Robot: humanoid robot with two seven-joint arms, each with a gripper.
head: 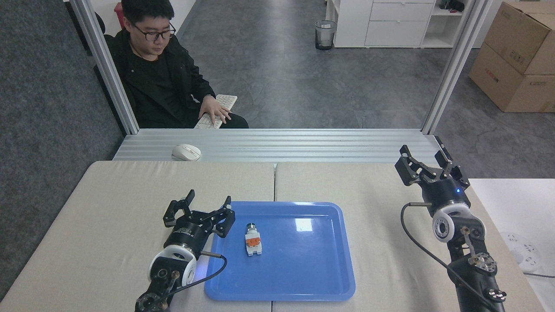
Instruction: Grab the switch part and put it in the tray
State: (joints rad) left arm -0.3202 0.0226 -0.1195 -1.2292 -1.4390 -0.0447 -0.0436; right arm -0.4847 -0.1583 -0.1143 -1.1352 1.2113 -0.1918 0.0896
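The switch part, white with an orange middle and a dark round cap at its far end, lies flat in the left half of the blue tray. My left gripper is open and holds nothing; it hovers at the tray's left rim, a hand's width to the left of the part. My right gripper stands open and raised over the table's far right side, well away from the tray.
A white computer mouse rests on the ribbed metal ledge behind the table. A person sits beyond it with a hand on a white keyboard. A white side table with a power strip adjoins the right edge.
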